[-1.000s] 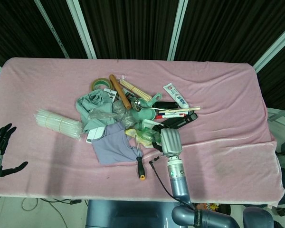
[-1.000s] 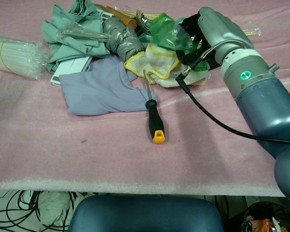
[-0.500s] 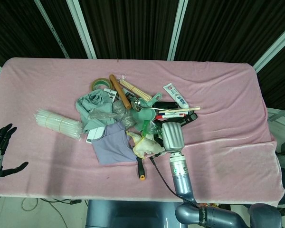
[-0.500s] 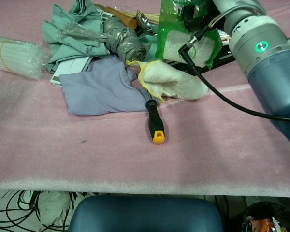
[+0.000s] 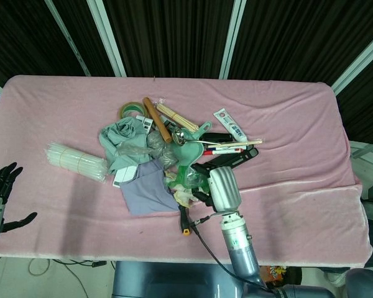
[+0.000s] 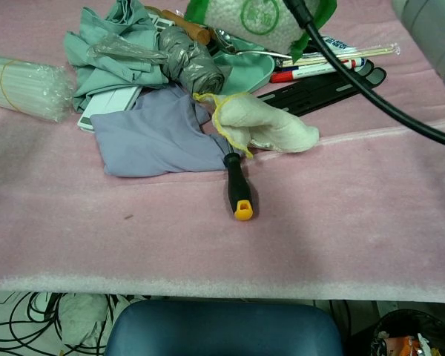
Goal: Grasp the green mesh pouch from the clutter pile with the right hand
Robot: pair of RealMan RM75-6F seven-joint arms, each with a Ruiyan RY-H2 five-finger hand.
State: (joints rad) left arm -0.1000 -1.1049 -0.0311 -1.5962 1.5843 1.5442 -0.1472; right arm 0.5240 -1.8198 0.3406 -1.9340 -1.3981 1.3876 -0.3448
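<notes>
The green mesh pouch [image 6: 256, 16], with white filling and a round green logo, hangs lifted above the back of the clutter pile at the top edge of the chest view. My right hand [image 5: 221, 185] grips it from above. In the chest view the hand is cut off by the frame, and only its forearm [image 6: 430, 30] and a black cable [image 6: 356, 74] show. In the head view the pouch shows to the left of the hand, between its fingers. My left hand [image 5: 0, 186] is at the table's left front edge, fingers spread, holding nothing.
Under the pouch lie a cream cloth with yellow trim [image 6: 271, 127], a black-handled screwdriver [image 6: 237, 189], a lavender cloth [image 6: 152, 137], a grey wrapped roll [image 6: 189, 65], a green cloth [image 6: 111, 44], pens and a black strip [image 6: 322, 83]. A bundle of white sticks [image 6: 22, 85] lies left.
My right hand has raised the green pouch up out of the pile. The cream cloth that lay against it has dropped and now rests beside the screwdriver.
</notes>
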